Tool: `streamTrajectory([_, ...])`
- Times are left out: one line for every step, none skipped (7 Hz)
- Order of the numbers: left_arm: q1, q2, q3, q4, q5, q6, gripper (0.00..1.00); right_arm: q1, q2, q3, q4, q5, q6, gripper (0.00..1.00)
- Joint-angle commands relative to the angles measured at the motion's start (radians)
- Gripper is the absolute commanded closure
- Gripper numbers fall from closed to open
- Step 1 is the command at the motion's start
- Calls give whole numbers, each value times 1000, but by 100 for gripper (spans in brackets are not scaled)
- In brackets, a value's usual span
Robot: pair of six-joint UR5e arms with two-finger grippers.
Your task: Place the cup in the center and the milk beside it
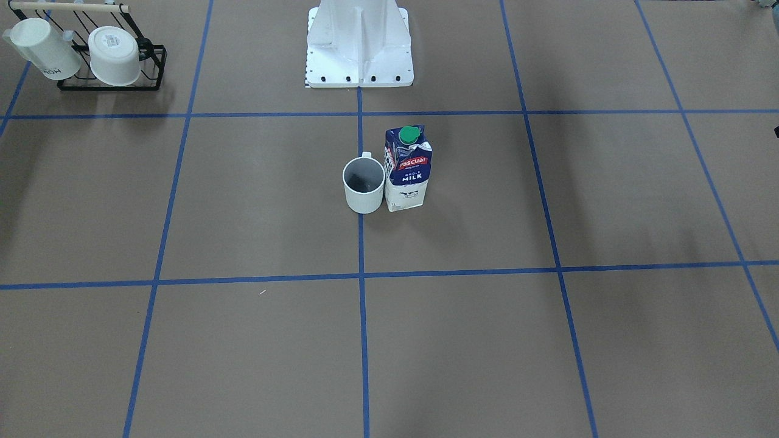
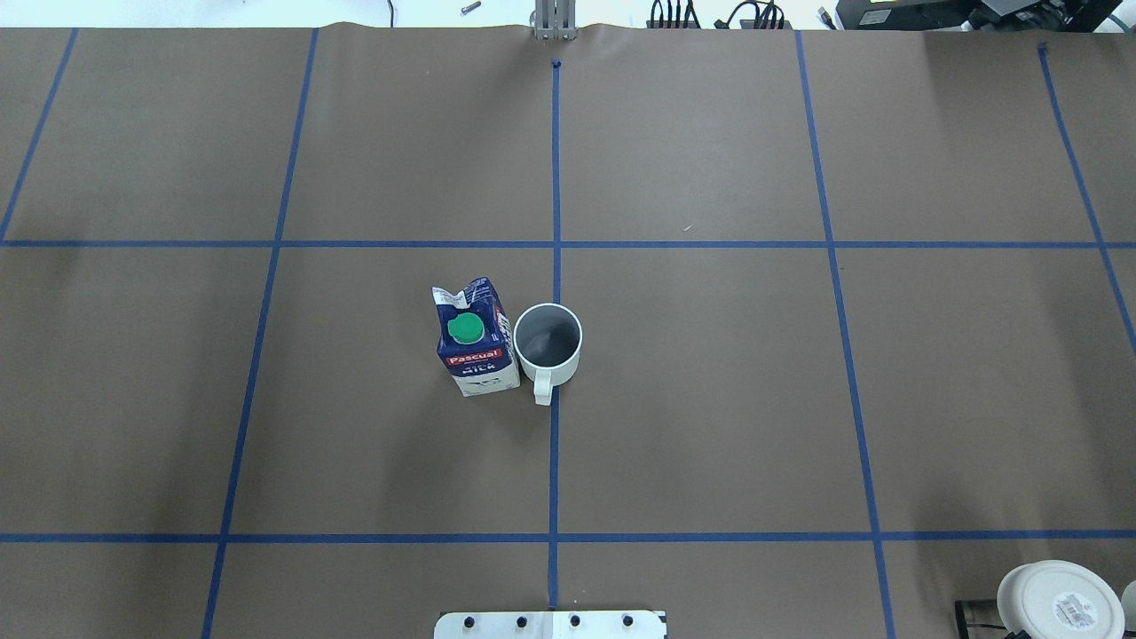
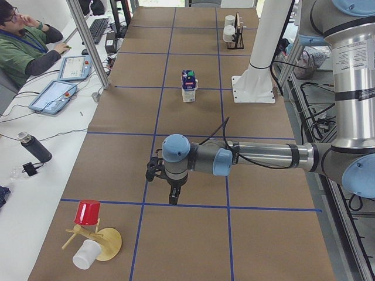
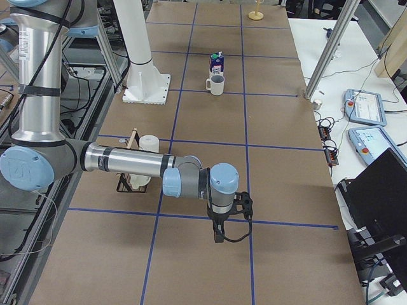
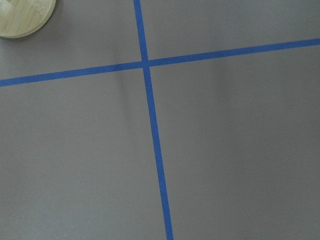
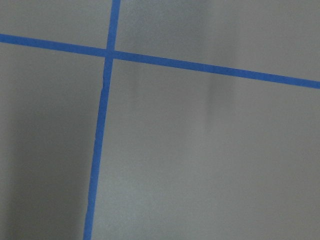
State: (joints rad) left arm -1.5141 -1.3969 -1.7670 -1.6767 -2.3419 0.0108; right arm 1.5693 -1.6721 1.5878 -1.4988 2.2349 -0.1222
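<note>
The cup [image 1: 364,185], a small white mug with a dark inside, stands upright on the centre tape line, its handle toward the robot base. It also shows in the overhead view [image 2: 548,342]. The milk [image 1: 408,170], a blue and white carton with a green cap, stands upright right beside the cup, on the robot's left of it [image 2: 475,342]. The left gripper [image 3: 173,196] hangs over bare table far from both. The right gripper [image 4: 219,236] also hangs far away, at the other end. Both show only in the side views, and both are open.
A black rack [image 1: 109,82] with two white mugs stands at the robot's right rear corner [image 4: 124,187]. A wooden stand [image 3: 108,246] with a red cup and a white cup is at the left end. The robot base [image 1: 359,55] is behind the cup. An operator [image 3: 23,44] sits at a side desk.
</note>
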Motion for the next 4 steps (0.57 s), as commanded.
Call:
streamTrajectory([0,-1,-3,0,24,0,1,0,0,3,0,9,0,0])
streamTrajectory([0,-1,-3,0,24,0,1,0,0,3,0,29,-2,0])
streamTrajectory([0,-1,-3,0,24,0,1,0,0,3,0,31,-2,0])
streamTrajectory([0,-1,-3,0,24,0,1,0,0,4,0,32,-2,0])
